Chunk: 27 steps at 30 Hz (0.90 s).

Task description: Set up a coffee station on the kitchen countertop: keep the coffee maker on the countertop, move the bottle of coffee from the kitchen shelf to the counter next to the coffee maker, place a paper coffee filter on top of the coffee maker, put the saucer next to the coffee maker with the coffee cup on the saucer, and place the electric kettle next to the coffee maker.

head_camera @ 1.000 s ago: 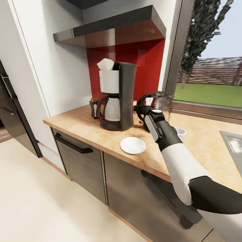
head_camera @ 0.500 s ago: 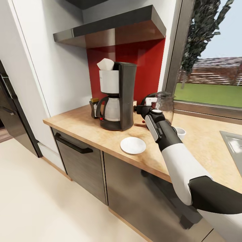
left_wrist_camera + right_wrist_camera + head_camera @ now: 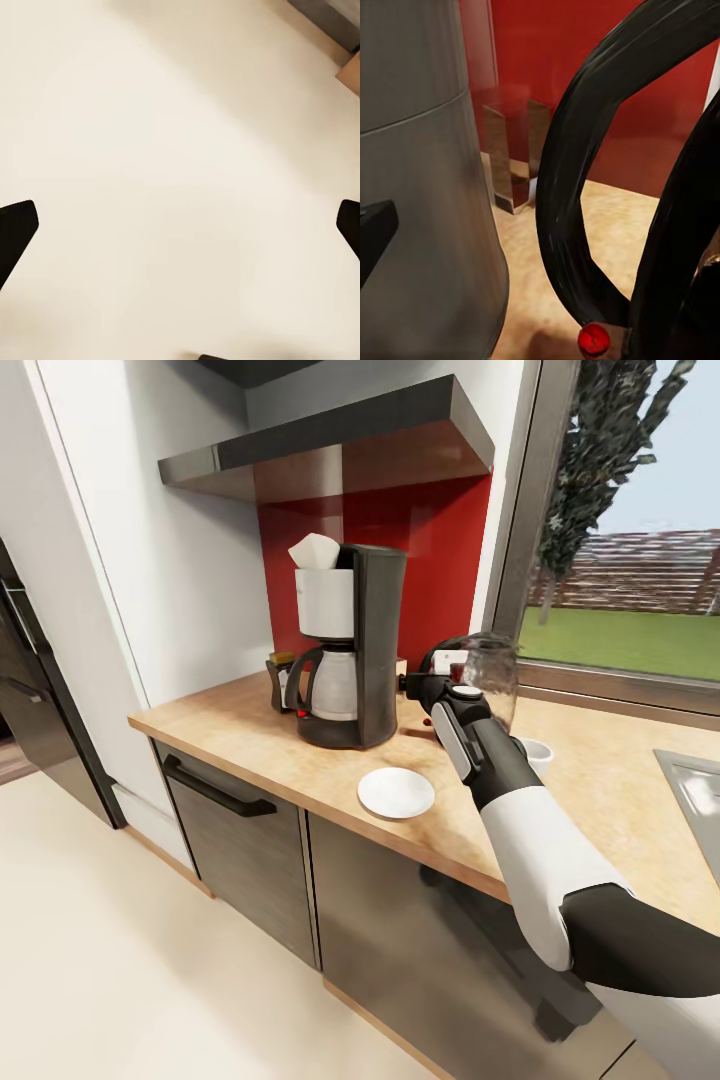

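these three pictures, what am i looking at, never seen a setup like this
A simulated two-armed robot in a kitchen. The wide picture comes from its head camera. Its right arm reaches to the electric kettle, its right tool at the black loop handle. On the kitchen countertop stand the coffee maker, topped by the paper coffee filter, the saucer and the coffee cup. The right wrist camera sees that handle close up. The left wrist camera faces pale floor, fingertips wide apart.
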Tool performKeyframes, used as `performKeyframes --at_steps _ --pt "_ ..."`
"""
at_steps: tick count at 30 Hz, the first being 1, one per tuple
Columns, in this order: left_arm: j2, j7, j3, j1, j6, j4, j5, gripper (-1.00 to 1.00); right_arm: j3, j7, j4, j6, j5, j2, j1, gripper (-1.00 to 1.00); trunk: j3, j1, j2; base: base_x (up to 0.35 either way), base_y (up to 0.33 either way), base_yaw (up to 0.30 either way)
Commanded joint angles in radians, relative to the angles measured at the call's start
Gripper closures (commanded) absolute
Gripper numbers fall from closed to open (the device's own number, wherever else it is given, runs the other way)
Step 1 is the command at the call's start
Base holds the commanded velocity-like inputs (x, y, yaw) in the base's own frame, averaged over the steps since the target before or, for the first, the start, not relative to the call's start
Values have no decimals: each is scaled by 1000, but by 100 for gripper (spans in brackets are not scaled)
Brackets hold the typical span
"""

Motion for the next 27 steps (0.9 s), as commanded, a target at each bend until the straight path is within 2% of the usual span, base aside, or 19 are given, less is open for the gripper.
performKeyframes --at_steps 1,13,27 --pt "0 -9 2 0 2 -1 11 -100 3 -9 -1 3 -11 0 -1 -100 -1 0 0 0 0 0" --pt "0 -9 2 0 3 -1 11 -100 3 -9 0 3 -11 -1 -1 -100 -1 0 0 -2 0 0" --pt "0 -9 2 0 2 -1 11 -100 3 -9 0 3 -10 -1 -1 -100 -1 0 0 -68 -3 0"
